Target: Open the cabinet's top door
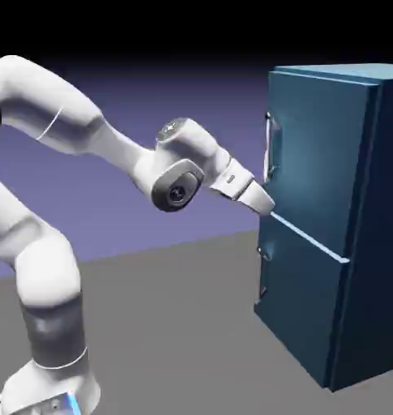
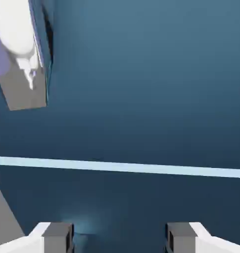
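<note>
Right now the gripper (image 1: pixel 268 205) sits almost against the cabinet's (image 1: pixel 357 219) front, its fingers (image 2: pixel 57 236) spread wide with nothing between them; in the hand view only blue panel fills the gap. It is level with the pale seam (image 2: pixel 121 167) that parts the two doors, so it sits low for the job. The top door (image 1: pixel 313 154) lies just beyond and above the fingertips. Its handle (image 1: pixel 269 147), a slim silver bar running up and down at the door's left edge in the exterior view, stands above the hand, close but not touching. I judge the coming move to be a short climb, with the open fingers straddling that upright bar from either side. The lower door (image 1: pixel 301 296) is shut below.
</note>
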`<state>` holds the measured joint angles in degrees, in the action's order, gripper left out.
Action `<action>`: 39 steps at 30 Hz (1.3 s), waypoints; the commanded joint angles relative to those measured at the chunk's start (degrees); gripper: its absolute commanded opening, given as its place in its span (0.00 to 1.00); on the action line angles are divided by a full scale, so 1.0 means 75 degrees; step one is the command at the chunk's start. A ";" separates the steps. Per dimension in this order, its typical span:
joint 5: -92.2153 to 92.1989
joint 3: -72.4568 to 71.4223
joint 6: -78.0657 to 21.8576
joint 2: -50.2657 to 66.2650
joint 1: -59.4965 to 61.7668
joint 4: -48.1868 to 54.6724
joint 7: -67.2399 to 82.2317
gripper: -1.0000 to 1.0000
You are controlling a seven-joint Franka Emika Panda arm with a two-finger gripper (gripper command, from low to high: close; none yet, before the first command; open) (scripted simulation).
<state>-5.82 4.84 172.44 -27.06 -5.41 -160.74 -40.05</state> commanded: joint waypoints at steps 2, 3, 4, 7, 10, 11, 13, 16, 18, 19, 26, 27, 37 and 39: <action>-0.0576 0.0479 -0.0155 0.0554 -0.0467 0.0026 0.0238 0.50; -0.0864 0.0718 -0.0232 0.0831 -0.0701 0.0039 0.0358 0.50; -0.1152 0.0958 -0.0309 0.1108 -0.0934 0.0052 0.0477 0.50; -0.2015 0.1675 -0.0541 0.1939 -0.1635 0.0091 0.0834 0.50; -0.2879 0.2393 -0.0773 0.2769 -0.2336 0.0130 0.1192 0.50; -0.3167 0.2633 -0.0850 0.3046 -0.2569 0.0143 0.1311 0.50; -0.3743 0.3111 -0.1005 0.3600 -0.3036 0.0169 0.1549 0.50; -0.4606 0.3829 -0.1237 0.4431 -0.3737 0.0208 0.1907 0.50; -0.5182 0.4308 -0.1391 0.4985 -0.4204 0.0234 0.2145 0.50; -0.5470 0.4547 -0.1469 0.5262 -0.4437 0.0247 0.2264 0.50; -0.7485 0.6222 -0.2010 0.7200 -0.6072 0.0338 0.3098 0.50; -0.7773 0.6461 -0.2087 0.7477 -0.6305 0.0351 0.3218 0.50; -1.0651 0.8854 -0.2860 1.0246 -0.8641 0.0481 0.4409 0.50; -1.1227 0.9333 -0.3015 1.0800 -0.9108 0.0507 0.4647 0.50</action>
<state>-90.02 74.84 149.83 53.94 -73.72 -156.94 -5.19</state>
